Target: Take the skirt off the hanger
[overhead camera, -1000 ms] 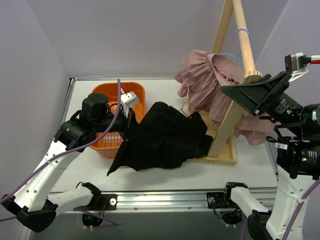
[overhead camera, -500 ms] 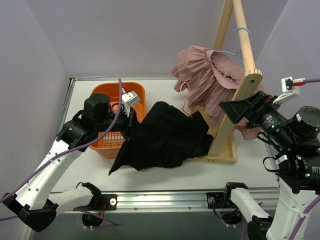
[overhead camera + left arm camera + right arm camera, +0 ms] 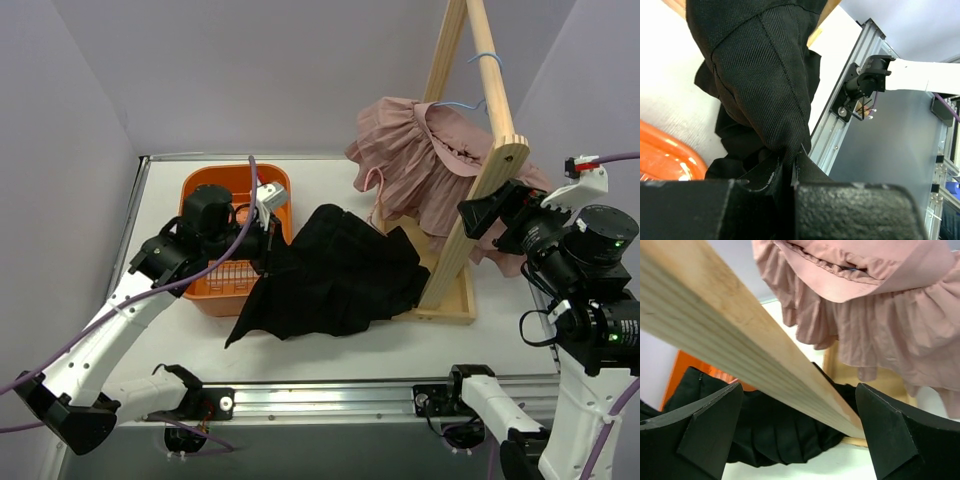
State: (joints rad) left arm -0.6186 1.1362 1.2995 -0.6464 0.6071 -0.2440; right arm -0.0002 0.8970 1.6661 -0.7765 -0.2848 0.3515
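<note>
**Pink skirt on the rack, right arm closest**

We see two garments. The black skirt (image 3: 340, 275) lies crumpled across the middle of the tabletop, one edge lifted toward the orange basket (image 3: 215, 185) near the far left corner. The left gripper (image 3: 266, 238) is clamped on that lifted edge. In the left wrist view a fold of the black cloth is pinched tight between the fingers, so that arm is occupied.

The pink skirt (image 3: 430, 165) hangs on the blue hanger (image 3: 455, 105) from the wooden rack (image 3: 480, 195), which stands by the right edge of the tabletop. We judge this to be the skirt left to free.

The right gripper (image 3: 472, 218) has its fingers spread wide and grips nothing. It sits on the near side of the rack's slanted post. In the right wrist view that post cuts diagonally between the two fingers, though we cannot tell whether it is inside the jaws or beyond them.

From this gripper the pink skirt lies above and farther away, past the post, with its waistband running roughly left to right. The right arm is clearly the nearer one, and we judge it must clear the post to reach the waistband.
</note>
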